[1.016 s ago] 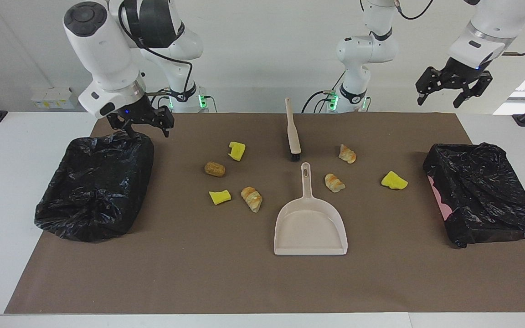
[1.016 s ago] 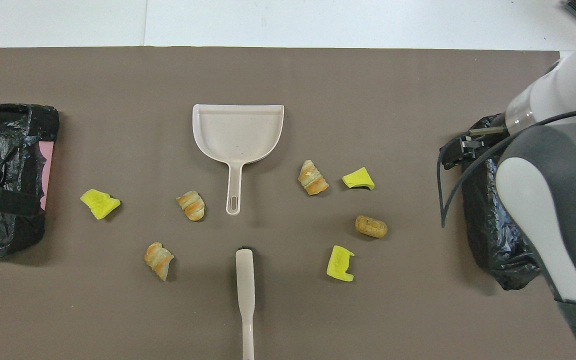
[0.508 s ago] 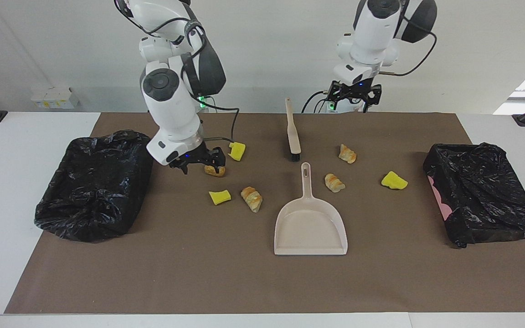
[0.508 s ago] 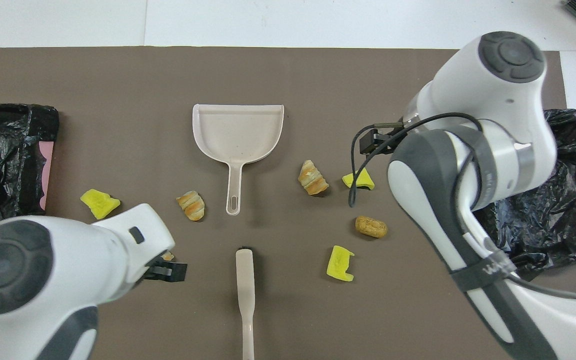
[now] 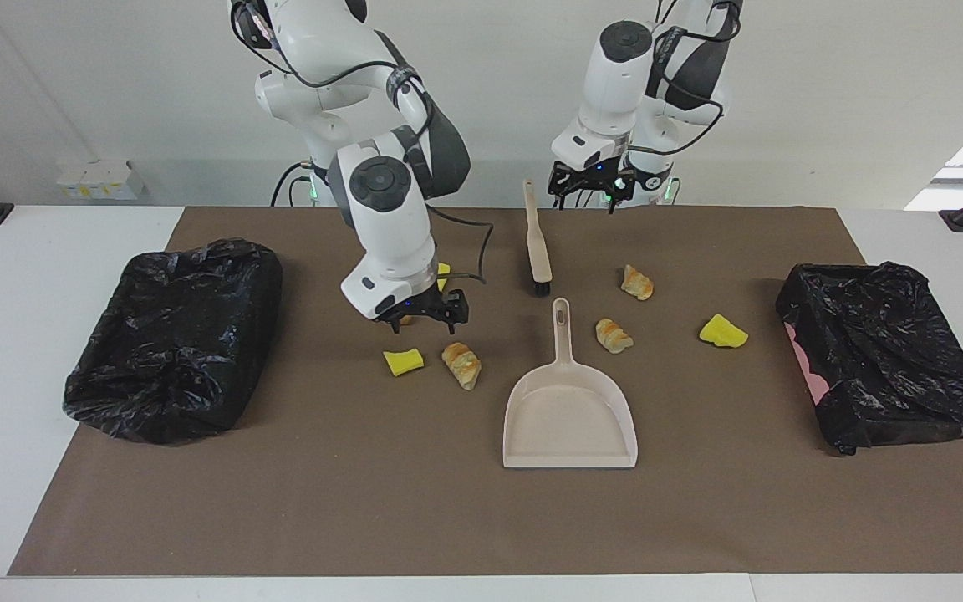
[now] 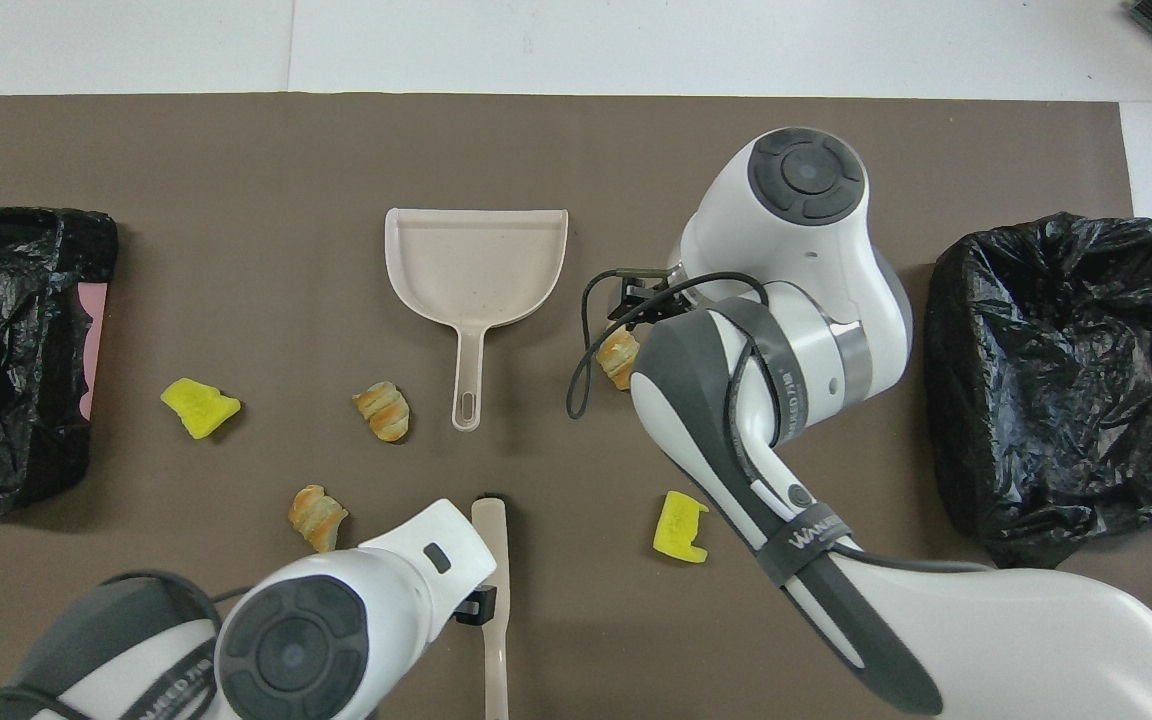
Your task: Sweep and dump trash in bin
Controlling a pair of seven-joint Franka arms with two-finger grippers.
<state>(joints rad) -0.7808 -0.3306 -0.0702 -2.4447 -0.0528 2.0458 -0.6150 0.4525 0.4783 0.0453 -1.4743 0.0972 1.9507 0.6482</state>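
Seven trash (image 5: 461,364) pieces are seen scattered on the brown-covered surface (image 5: 364,502) around a beige dustpan (image 5: 569,414) and brush (image 5: 537,242); black-lined bins (image 5: 172,334) are set at both ends; the right end effector (image 5: 423,316) is held spread over pieces toward the right arm's end; the left end effector (image 5: 590,186) is held spread beside the brush handle.

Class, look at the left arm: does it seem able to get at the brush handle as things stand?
Probably yes. The left gripper, open, hangs beside the brush handle's end nearest the robots, and nothing lies between them.
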